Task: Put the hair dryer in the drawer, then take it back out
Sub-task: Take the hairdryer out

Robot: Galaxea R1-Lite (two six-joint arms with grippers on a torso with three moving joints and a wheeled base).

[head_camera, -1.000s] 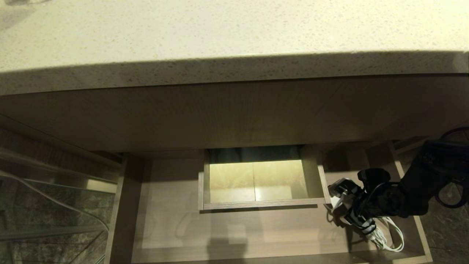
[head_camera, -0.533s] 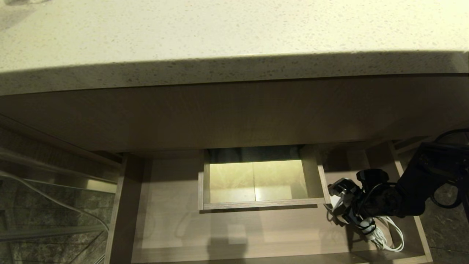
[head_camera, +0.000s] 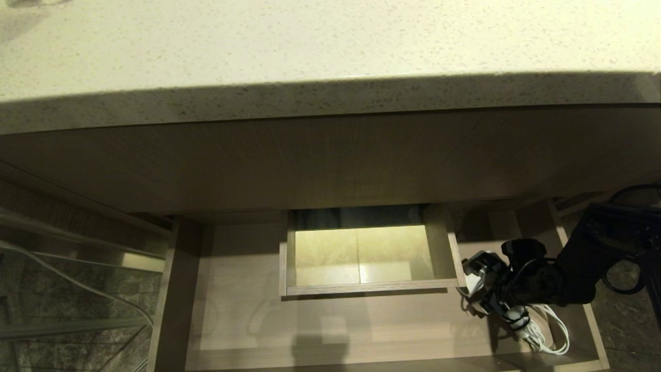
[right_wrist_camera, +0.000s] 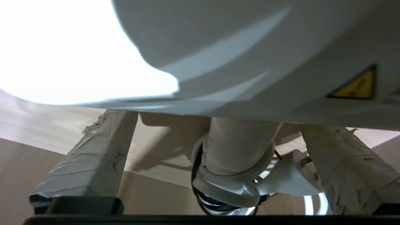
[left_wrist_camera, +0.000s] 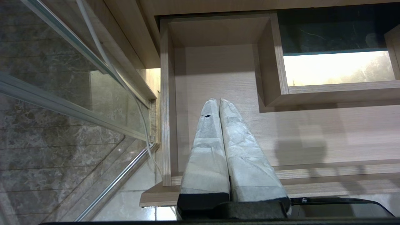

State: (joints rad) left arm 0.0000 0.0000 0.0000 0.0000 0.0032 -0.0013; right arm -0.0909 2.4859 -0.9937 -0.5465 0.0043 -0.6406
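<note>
The white hair dryer (head_camera: 477, 269) lies at the right end of the open drawer (head_camera: 248, 310), its coiled white cord (head_camera: 547, 333) trailing toward the drawer's front. My right gripper (head_camera: 497, 292) reaches over it from the right and is open. In the right wrist view the taped fingers (right_wrist_camera: 93, 156) stand wide on either side of the dryer's handle (right_wrist_camera: 240, 147), with a gap on each side. The barrel (right_wrist_camera: 265, 47) fills the area beyond them. My left gripper (left_wrist_camera: 218, 100) is shut and empty above the drawer's left end (left_wrist_camera: 212, 72).
A walled rectangular cut-out (head_camera: 361, 258) sits in the middle of the drawer floor. The speckled countertop (head_camera: 330, 46) overhangs the drawer's back. A glass panel with a metal rail (head_camera: 67, 289) and a thin cable stand to the left. Dark stone floor (head_camera: 630, 320) lies on the right.
The right arm's upper section has shifted slightly left and down. The gripper stays open over the hair dryer, which has not moved.
</note>
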